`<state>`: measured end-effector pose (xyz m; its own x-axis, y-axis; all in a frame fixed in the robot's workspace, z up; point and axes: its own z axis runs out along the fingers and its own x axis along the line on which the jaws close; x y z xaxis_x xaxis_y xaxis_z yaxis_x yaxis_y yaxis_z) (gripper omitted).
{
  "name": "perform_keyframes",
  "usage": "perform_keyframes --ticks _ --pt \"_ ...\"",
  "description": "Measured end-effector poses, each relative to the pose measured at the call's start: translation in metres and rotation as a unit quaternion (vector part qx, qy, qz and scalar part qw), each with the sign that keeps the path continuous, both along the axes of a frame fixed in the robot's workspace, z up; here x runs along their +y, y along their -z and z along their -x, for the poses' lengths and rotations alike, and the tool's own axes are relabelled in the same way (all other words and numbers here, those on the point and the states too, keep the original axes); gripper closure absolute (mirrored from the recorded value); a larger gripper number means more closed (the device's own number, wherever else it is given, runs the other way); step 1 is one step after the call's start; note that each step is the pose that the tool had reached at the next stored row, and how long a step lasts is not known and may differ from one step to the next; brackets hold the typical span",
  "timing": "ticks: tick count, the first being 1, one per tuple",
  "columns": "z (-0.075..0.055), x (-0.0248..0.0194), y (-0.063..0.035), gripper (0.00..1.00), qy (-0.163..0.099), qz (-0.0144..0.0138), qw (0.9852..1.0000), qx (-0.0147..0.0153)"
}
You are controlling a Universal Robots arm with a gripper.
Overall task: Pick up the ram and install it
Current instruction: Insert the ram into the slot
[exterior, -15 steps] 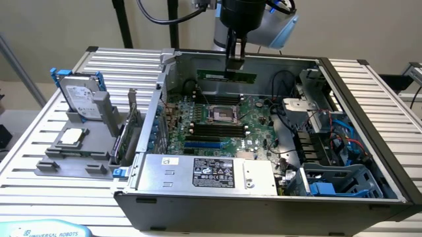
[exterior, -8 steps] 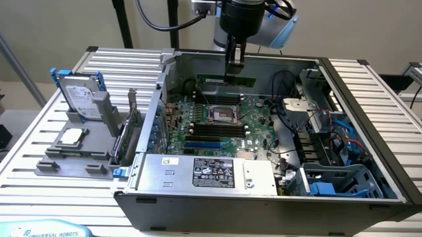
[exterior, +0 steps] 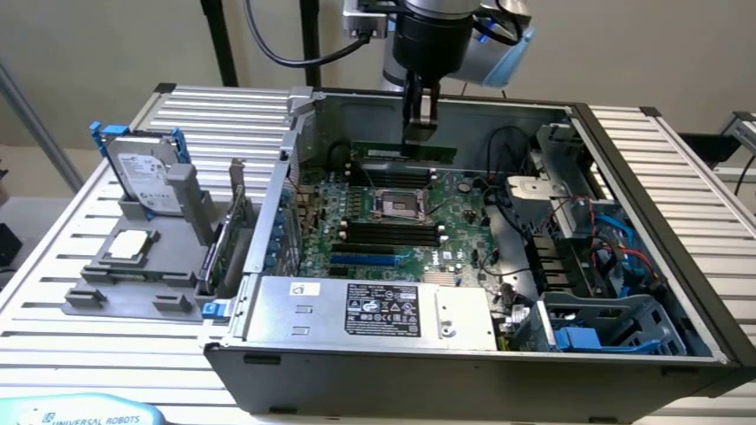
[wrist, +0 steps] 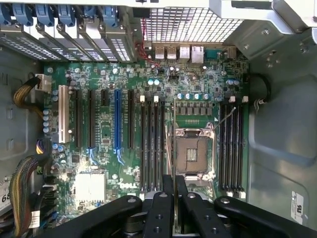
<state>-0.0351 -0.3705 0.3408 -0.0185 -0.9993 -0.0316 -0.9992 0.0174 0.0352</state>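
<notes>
The ram (exterior: 408, 151) is a long green stick, held level above the motherboard (exterior: 461, 232) inside the open computer case (exterior: 661, 230). My gripper (exterior: 419, 131) comes down from above and is shut on the stick's upper edge. In the wrist view the ram (wrist: 174, 144) appears edge-on as a thin line between my black fingers (wrist: 162, 206). It hangs over the CPU socket (wrist: 190, 153), between one bank of dark memory slots (wrist: 152, 144) and another (wrist: 232, 144). The stick sits in no slot.
A silver hard drive with blue rails (exterior: 148, 173) and a dark upright card (exterior: 230, 232) stand on a grey fixture (exterior: 130, 285) at the exterior view's left. The power supply (exterior: 372, 310) lies at the case front. Cables (exterior: 614, 252) fill the case's right side.
</notes>
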Motion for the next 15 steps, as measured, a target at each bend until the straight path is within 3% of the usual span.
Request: perform_keyframes --ticks 7,15 --pt "0.0 -0.0031 0.0075 0.87 -0.004 0.0077 1.0 0.0" --pt "0.0 -0.0103 0.0158 0.87 -0.006 0.0155 0.9999 0.0001"
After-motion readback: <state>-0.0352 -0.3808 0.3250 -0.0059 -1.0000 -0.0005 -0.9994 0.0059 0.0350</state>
